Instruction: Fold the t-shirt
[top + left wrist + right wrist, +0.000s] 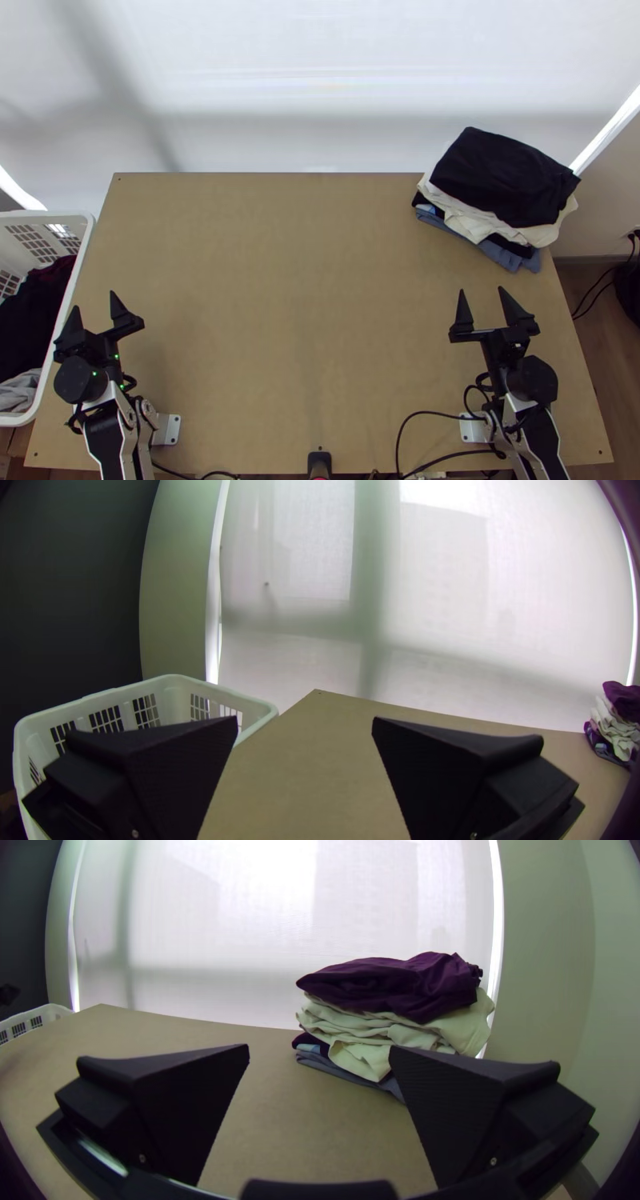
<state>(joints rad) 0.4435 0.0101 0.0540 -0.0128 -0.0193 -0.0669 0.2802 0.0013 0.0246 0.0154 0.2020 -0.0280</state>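
Note:
My left gripper [94, 301] stands open over the table's left side, beside the basket, with nothing between its fingers. In the left wrist view the left gripper [305, 721] has its fingers wide apart. My right gripper [482, 291] is open too, over the table's right side, nearer the arm bases than the clothes stack; the right gripper [320, 1048] holds nothing. At the far right corner lies a stack of folded clothes, with a dark folded garment [504, 176] on top, looking purple in the right wrist view. Whether any of them is the t-shirt, I cannot tell.
A white basket [80, 264] with dark clothes [32, 320] and a grey cloth [20, 394] stands at the table's left edge. Bare wood of the table [296, 280] stretches between the arms. Black cables [424, 414] loop near the right arm's base.

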